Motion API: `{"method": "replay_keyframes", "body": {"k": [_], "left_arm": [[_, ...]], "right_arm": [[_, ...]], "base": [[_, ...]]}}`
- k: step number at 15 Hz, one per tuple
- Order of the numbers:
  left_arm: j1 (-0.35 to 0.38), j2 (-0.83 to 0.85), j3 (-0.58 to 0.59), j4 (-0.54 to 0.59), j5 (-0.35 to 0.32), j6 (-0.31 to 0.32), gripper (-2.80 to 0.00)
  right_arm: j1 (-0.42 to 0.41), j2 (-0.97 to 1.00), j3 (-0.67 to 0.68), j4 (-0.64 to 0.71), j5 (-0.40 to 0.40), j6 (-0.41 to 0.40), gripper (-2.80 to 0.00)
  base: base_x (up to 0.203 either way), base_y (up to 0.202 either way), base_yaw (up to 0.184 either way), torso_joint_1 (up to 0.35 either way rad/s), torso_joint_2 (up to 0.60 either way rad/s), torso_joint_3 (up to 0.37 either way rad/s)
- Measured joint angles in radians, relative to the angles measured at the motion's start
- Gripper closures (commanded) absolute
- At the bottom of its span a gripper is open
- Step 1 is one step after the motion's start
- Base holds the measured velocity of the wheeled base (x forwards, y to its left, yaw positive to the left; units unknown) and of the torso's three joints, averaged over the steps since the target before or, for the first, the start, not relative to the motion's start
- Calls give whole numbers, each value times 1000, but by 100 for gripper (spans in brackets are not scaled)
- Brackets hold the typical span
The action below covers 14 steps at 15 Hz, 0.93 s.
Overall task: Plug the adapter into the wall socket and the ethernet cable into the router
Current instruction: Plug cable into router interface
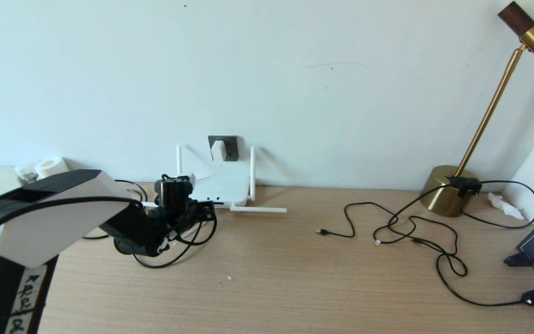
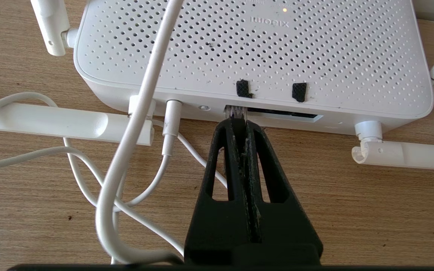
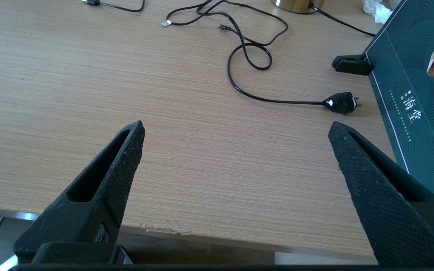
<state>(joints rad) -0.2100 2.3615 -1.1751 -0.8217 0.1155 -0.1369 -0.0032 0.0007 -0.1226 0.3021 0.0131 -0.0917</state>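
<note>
The white adapter (image 1: 218, 150) sits in the dark grey wall socket (image 1: 230, 147), and its thin white cord (image 2: 141, 98) runs down to the router. The flat white router (image 1: 220, 189) (image 2: 254, 56) lies on the desk under the socket, with antennas folded out. My left gripper (image 1: 201, 212) (image 2: 238, 125) is shut on the ethernet cable. The cable's clear plug tip (image 2: 235, 111) is at the leftmost dark slot on the router's edge, and its black length (image 1: 169, 263) loops back beneath the arm. My right gripper (image 3: 236, 130) is open over the desk's front edge, holding nothing.
A brass lamp (image 1: 448, 190) stands at the back right. Thin black cables (image 1: 410, 232) and a black mains plug (image 1: 533, 298) sprawl over the right half of the desk. A dark box (image 3: 409, 98) leans at the far right. Paper rolls (image 1: 49, 167) sit at the left.
</note>
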Motion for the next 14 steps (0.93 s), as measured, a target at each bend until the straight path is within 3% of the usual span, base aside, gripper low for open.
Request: {"method": "replay_keyframes", "body": {"k": [14], "left_arm": [[0, -2, 3, 0, 0, 0, 0]], "right_arm": [[0, 0, 0, 0, 0, 1, -280]], "base": [[0, 0, 0, 0, 0, 0]]}}
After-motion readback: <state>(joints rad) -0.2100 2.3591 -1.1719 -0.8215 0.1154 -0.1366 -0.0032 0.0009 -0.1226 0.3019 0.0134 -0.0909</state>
